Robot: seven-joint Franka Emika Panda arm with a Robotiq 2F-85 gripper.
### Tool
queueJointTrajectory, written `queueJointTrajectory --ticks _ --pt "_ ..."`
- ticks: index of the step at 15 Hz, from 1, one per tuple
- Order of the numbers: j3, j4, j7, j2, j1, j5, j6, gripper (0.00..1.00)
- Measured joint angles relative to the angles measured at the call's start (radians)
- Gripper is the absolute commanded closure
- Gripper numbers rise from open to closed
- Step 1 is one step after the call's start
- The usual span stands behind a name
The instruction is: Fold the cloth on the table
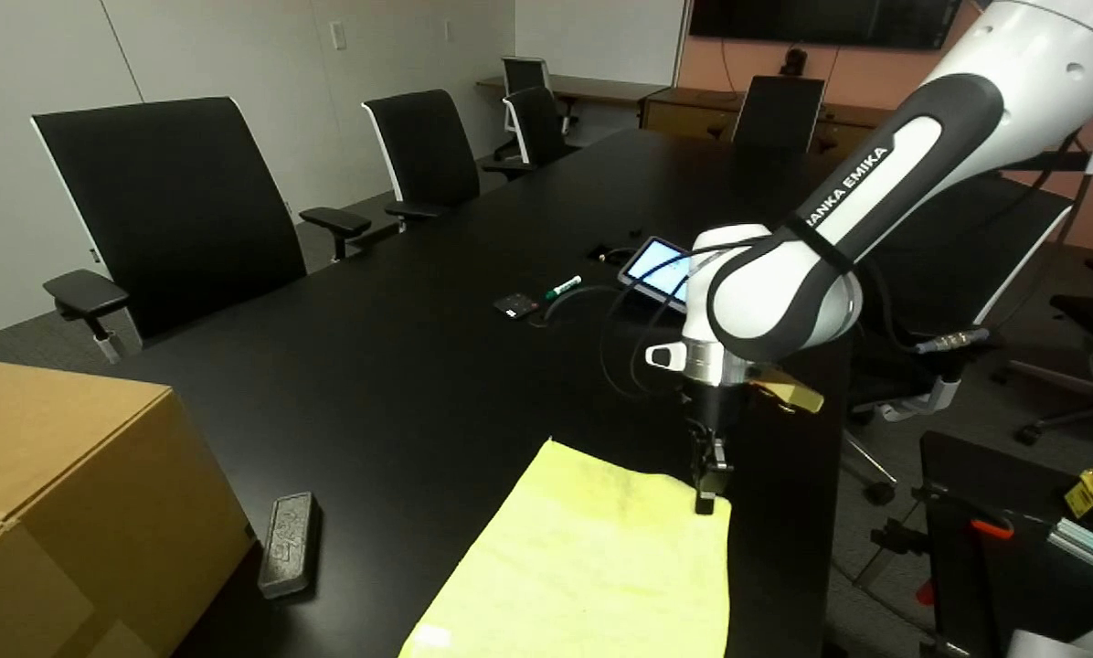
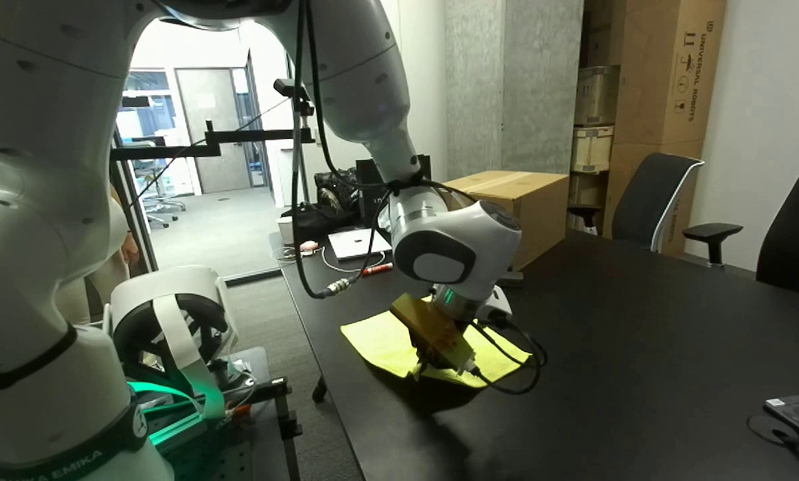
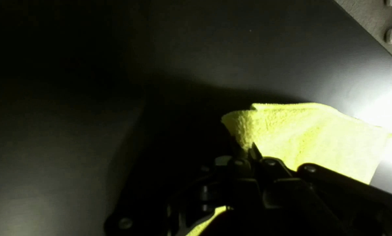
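Black gripper [image 1: 705, 503] clamped on fuzzy yellow cloth [image 1: 592, 567], near black table [image 1: 784, 548] edge — green-and-white marker [image 1: 563, 288] in an exterior view only!

The wrist view's dim — glare bleaches the table [image 3: 215, 55] at right.

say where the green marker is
Near the middle of an exterior view, the green marker lies on the table, left of the lit screen, beside a flat black device.
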Motion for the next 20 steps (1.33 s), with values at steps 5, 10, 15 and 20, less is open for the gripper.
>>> queueJointTrajectory --ticks 5,10,15,20 --pt "-0.022 0.13 -0.045 -0.009 0.062 -0.026 -0.166 0.96" --pt "-0.101 0.302 0.001 0.047 0.167 -0.121 -0.278 0.96" --pt "-0.15 0.507 0.096 0.187 0.229 -0.193 -0.375 0.96" --pt "-0.152 0.699 0.186 0.276 0.261 -0.203 -0.442 0.96"
